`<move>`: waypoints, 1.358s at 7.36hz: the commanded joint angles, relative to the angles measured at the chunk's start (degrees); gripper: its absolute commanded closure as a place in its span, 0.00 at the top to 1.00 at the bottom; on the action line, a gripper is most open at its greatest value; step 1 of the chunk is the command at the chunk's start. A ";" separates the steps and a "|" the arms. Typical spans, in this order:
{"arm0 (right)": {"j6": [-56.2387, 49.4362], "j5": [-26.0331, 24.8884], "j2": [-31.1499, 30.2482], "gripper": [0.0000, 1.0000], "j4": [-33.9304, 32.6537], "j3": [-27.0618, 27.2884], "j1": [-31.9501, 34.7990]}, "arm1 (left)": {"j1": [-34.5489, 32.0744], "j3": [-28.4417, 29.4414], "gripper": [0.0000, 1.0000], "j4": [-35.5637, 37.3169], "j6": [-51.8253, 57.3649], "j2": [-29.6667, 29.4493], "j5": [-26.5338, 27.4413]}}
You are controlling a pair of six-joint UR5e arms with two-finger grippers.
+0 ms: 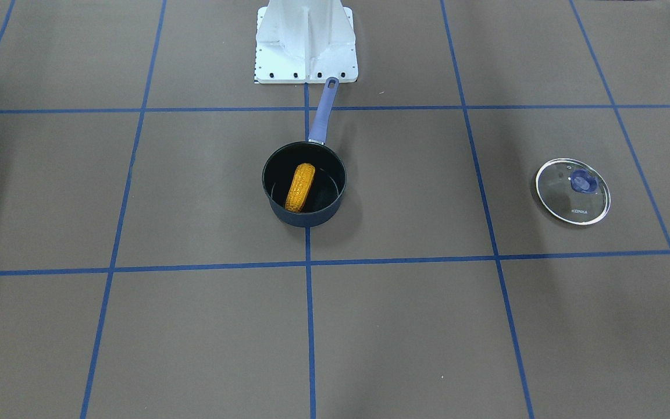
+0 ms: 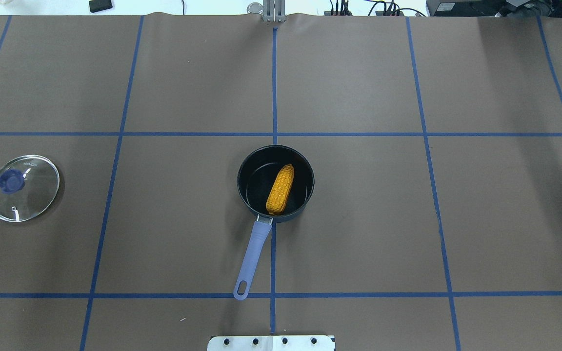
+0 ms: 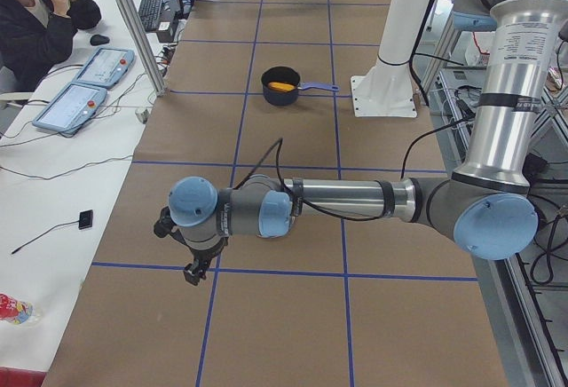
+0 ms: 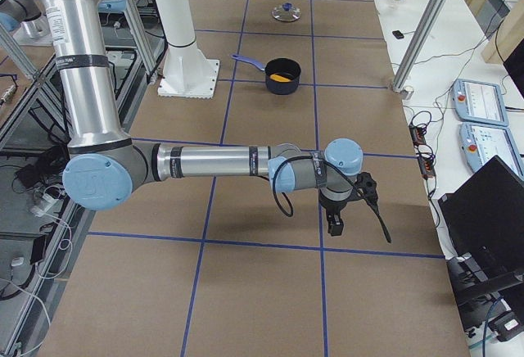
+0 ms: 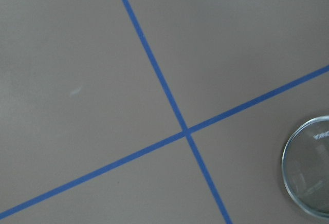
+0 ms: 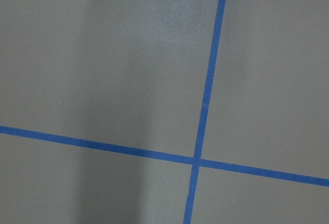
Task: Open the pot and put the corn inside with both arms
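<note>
The dark pot (image 1: 306,219) stands open at the table's middle, its blue handle (image 1: 323,110) pointing to the robot base. The yellow-orange corn (image 1: 300,187) lies inside it, also in the overhead view (image 2: 281,189). The glass lid (image 2: 23,187) with a blue knob lies flat on the table far to the robot's left; its edge shows in the left wrist view (image 5: 311,172). My left gripper (image 3: 197,270) shows only in the exterior left view and my right gripper (image 4: 334,226) in the exterior right view and at the top edge of the exterior left view. Both hang above bare table, far from the pot. They are wide open.
The white robot base (image 1: 306,41) stands behind the pot handle. Blue tape lines (image 2: 273,134) grid the brown table. An operator (image 3: 35,14) sits beside teach pendants (image 3: 80,85) on a side bench. A laptop is on that bench too.
</note>
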 commanded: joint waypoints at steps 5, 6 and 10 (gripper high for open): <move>2.32 2.96 0.52 1.00 0.14 1.22 0.02 | -0.01 -2.18 0.98 -1.28 -4.03 2.02 -0.09; 2.41 2.87 0.35 1.00 0.06 0.96 0.02 | 0.07 -2.44 0.98 -1.28 -5.51 1.67 -0.09; 2.59 2.78 1.67 1.00 -0.56 0.08 0.02 | 0.25 -1.74 0.98 -1.81 -11.49 -0.79 -3.52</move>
